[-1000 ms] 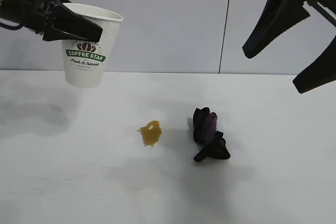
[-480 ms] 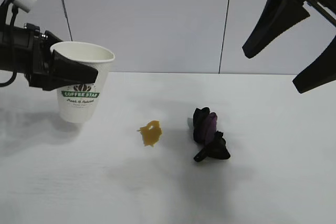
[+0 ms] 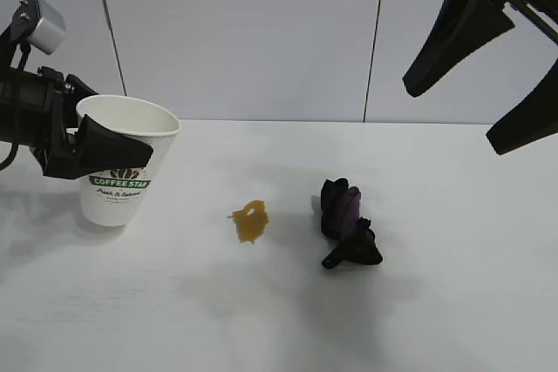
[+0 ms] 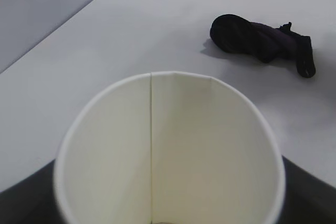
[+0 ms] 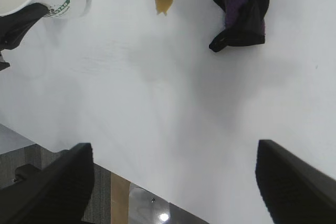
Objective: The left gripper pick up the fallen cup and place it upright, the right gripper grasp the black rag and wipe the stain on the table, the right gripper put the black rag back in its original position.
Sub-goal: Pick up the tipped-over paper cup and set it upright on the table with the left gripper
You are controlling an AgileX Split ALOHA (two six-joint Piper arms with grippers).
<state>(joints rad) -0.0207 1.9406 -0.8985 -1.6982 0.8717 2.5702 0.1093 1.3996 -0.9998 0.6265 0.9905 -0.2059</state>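
Cup [image 3: 122,163]: lowered since a second ago, now tilted near table [image 3: 261,320] left edge, left gripper [image 3: 96,150] clamped on it; release pending. Right gripper [image 3: 488,67]: raised, fingers apart. Stain [image 3: 250,220], black rag [image 3: 346,224] untouched.

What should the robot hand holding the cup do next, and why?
Probably set the cup down upright, then open and let go. The cup is tilted, its base still just above the table, with the left hand clamped on its rim. The stain and black rag wait for the right hand.
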